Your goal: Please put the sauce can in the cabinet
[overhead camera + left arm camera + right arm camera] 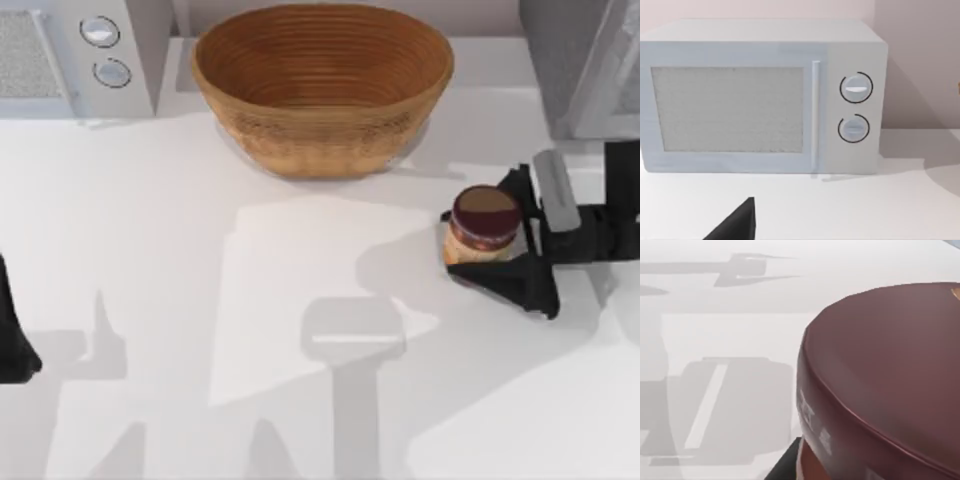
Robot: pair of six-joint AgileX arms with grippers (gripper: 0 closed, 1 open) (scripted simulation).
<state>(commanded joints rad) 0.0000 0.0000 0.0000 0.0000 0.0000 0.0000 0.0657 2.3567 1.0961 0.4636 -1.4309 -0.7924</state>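
R gripper (pixel 487 240): fingers spread either side of sauce can, not clearly clamped.
Sauce can (pixel 484 225): upright on table (pixel 200 300), near basket (pixel 322 85), below cabinet (pixel 580 60).
L arm: parked far from basket.

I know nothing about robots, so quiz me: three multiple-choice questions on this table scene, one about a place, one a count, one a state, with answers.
1. Where does the sauce can stand?
A. Inside the basket
B. On the table between the right gripper's fingers
C. On top of the microwave

2. How many round knobs does the microwave have?
A. One
B. Two
C. Four

3. How does the sauce can stand?
A. Upright, with its lid on
B. On its side
C. Upright, with its lid off

Answers:
1 B: in the top view the right gripper has a finger on either side of the can, right of the basket.
2 B: the left wrist view shows two knobs, one above the other.
3 A: the maroon lid faces up.
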